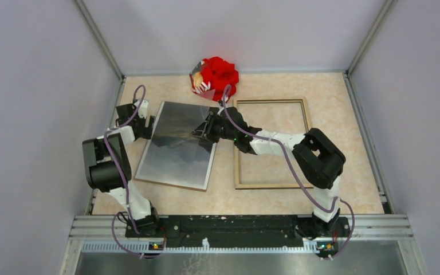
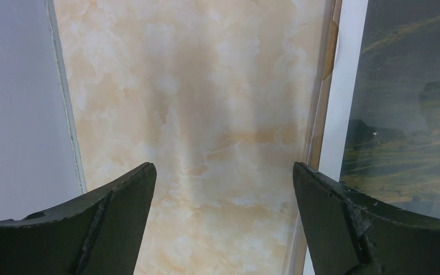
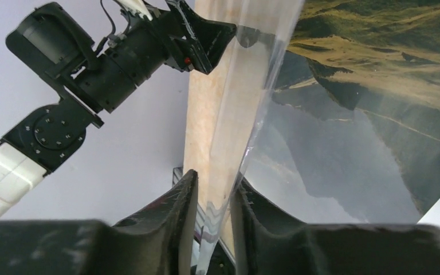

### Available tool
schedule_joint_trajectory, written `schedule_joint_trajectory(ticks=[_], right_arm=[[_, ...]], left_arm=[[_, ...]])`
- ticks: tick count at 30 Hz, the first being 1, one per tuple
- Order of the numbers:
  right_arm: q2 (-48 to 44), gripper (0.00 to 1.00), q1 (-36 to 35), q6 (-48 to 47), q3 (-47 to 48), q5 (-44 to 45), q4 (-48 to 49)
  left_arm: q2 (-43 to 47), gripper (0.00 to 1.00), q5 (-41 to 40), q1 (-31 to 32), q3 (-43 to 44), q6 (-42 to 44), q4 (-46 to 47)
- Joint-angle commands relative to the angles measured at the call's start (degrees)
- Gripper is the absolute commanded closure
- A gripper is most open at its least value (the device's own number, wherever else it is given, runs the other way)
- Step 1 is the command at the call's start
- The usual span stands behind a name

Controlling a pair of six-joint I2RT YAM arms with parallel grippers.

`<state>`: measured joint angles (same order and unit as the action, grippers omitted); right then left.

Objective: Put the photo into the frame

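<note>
The photo (image 1: 175, 146), a dark misty mountain print with a white edge, lies on the table left of centre. My right gripper (image 1: 204, 130) is at its right edge. In the right wrist view its jaws (image 3: 215, 180) are closed on a thin clear sheet edge, with the print (image 3: 366, 114) just right of it. My left gripper (image 1: 147, 127) is open and empty over bare table beside the photo's left edge (image 2: 412, 114); its jaws (image 2: 223, 169) stand wide apart. The frame (image 1: 307, 123) lies flat to the right, wood-coloured side up, empty.
A red cloth bundle (image 1: 216, 75) sits at the back, between photo and frame. My right arm (image 1: 275, 143) reaches across the frame's left rail. Enclosure walls stand close on the left, back and right. The left arm (image 3: 120, 51) shows in the right wrist view.
</note>
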<state>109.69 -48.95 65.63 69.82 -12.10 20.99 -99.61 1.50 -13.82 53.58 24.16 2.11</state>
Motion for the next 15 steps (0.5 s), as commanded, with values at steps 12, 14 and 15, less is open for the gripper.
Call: schedule_joint_trajectory(ticks=[12, 14, 15], right_arm=[[-13.63, 1.00, 8.46, -14.57, 6.41, -2.85, -17.21], [-18.69, 1.00, 11.24, -18.08, 7.37, -2.20, -24.01], [-22.20, 1.00, 13.25, -18.78, 6.99, -3.30, -25.77]], left_arm=[[4.77, 0.02, 13.37, 0.28, 19.26, 0.32, -30.56], [5.87, 0.02, 17.23, 1.16, 20.70, 0.12, -32.58], [6.40, 0.02, 18.07, 2.17, 20.92, -0.23, -33.16]])
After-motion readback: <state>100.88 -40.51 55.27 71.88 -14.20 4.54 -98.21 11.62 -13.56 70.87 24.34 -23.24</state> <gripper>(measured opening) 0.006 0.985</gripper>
